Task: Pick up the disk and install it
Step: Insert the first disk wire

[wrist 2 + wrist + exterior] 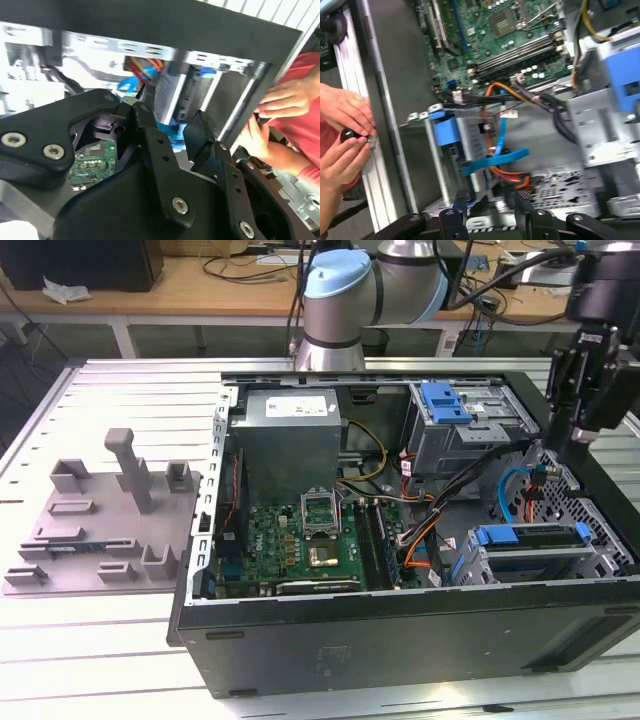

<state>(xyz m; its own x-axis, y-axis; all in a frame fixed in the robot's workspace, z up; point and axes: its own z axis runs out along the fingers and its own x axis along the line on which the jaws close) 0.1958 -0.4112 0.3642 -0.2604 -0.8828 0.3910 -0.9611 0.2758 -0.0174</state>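
Low on the exterior view's right, the disk (530, 536) sits in the drive cage (575, 562) inside the computer case (400, 640), apparently seated. My gripper (490, 200) hangs above it, fingers (521, 206) spread, carrying nothing. Judgement: pick and insertion done; little remains.

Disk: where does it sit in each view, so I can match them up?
Exterior view: the disk sits in the lower bay, toward the exterior view's right.
First wrist view: the disk lies beside the blue cable.
Second wrist view: the disk is just beyond the hand.
Shared landmark: the orange cables.
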